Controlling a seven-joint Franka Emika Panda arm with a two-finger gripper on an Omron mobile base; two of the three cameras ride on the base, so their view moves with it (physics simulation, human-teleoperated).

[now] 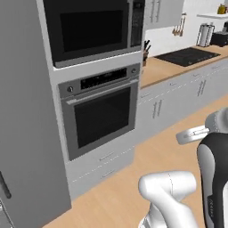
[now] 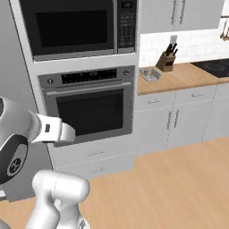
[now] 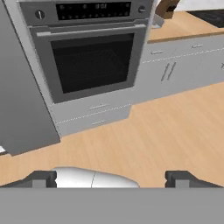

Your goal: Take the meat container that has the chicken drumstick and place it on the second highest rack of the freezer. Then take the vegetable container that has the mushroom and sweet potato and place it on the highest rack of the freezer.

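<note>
Grey freezer (image 1: 22, 133): tall flat panel at the far left of the left base view, closed, a dark handle stub at its lower left edge; it stands just beside the oven column.
Microwave (image 1: 91, 29): black-fronted, at the top of the column, right of the freezer.
Wall oven (image 2: 91, 109): dark glass door under a black control strip, two shallow grey drawers beneath it.
Counter (image 2: 179, 78): wooden top to the right of the oven, with a knife block (image 2: 166, 60) near the wall and grey cabinets below.
Cooktop (image 1: 187, 56): black, set into the counter further right.
Arm: folded low above the wooden floor (image 3: 153, 135), white elbow link at the bottom of both base views, dark forearm rising beside it, hand held level and aimed at the oven front.
Gripper (image 3: 111, 178): well apart from the oven and the freezer, above bare floor.
Fingers (image 3: 41, 178): spread wide, nothing between them.
</note>
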